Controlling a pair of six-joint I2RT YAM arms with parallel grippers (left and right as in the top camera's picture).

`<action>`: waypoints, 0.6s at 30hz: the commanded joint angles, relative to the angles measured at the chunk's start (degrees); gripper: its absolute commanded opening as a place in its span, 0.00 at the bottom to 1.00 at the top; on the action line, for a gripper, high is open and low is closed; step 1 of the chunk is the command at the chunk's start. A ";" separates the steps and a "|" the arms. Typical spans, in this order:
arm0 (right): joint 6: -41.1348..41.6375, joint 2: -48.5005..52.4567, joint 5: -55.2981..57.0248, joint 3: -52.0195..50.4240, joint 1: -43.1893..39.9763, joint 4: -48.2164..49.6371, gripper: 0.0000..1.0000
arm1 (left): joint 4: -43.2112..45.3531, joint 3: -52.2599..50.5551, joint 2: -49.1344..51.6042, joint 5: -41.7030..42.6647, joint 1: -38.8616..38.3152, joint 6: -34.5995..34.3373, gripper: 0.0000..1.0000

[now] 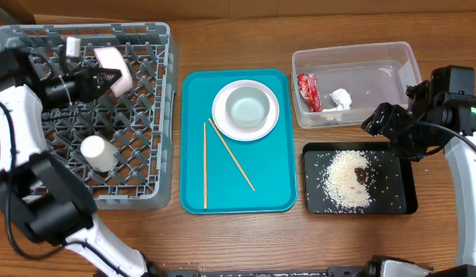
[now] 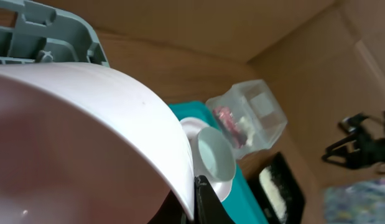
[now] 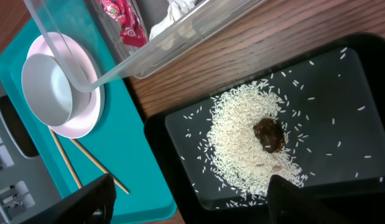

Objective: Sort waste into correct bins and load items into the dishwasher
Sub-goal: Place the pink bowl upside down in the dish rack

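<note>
My left gripper is shut on the rim of the pale pink bowl and holds it tilted over the grey dish rack. The bowl covers the lower left of the left wrist view. A white cup lies in the rack. The white plate carries the grey-green bowl. Two chopsticks lie beside it. The clear tub holds the red wrapper and the tissue. Rice and a brown lump lie in the black tray. My right gripper is open and empty above that tray.
The plate and chopsticks rest on a teal serving tray between the rack and the bins. The right arm reaches in from the right edge, close to the tub's right end. Bare wooden table runs along the front.
</note>
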 commanded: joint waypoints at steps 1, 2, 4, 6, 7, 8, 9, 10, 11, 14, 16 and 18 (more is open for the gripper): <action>-0.42 -0.94 0.17 -0.15 0.00 -0.04 0.79 | 1.46 0.70 5.92 12.83 2.03 0.17 0.04; -0.42 -0.94 0.17 -0.15 0.00 -0.04 0.79 | 1.57 0.70 7.13 13.44 2.34 0.00 0.04; -0.42 -0.94 0.17 -0.15 0.00 -0.04 0.79 | 1.53 0.70 9.86 14.32 2.93 -0.35 0.04; -0.42 -0.94 0.17 -0.15 0.00 -0.04 0.80 | 1.51 0.70 11.87 14.97 3.43 -1.03 0.04; -0.42 -0.94 0.17 -0.15 0.00 -0.09 0.79 | 1.42 0.70 12.66 15.30 3.80 -1.18 0.04; -0.42 -0.94 0.17 -0.15 0.00 -0.24 0.80 | 1.16 0.70 13.40 15.30 4.33 -1.36 0.04; -0.42 -0.94 0.17 -0.15 0.00 -0.39 0.79 | 0.92 0.70 13.73 15.26 4.92 -1.36 0.04; -0.42 -0.94 0.17 -0.15 0.00 -0.46 0.79 | 0.70 0.68 13.79 15.21 5.60 -1.36 0.04; -0.42 -0.94 0.17 -0.15 0.00 -0.50 0.79 | 0.33 0.68 13.77 15.19 6.60 -1.33 0.04; -0.42 -0.94 0.17 -0.15 0.00 -0.55 0.79 | -1.51 0.68 12.90 15.17 9.33 -1.33 0.33; -0.42 -0.94 0.17 -0.15 0.00 -0.50 0.79 | -3.78 0.70 11.85 13.81 11.17 -1.29 0.62; -0.44 -0.94 0.20 -0.15 0.00 -0.55 0.79 | -5.40 0.70 10.29 10.97 12.41 -1.29 0.82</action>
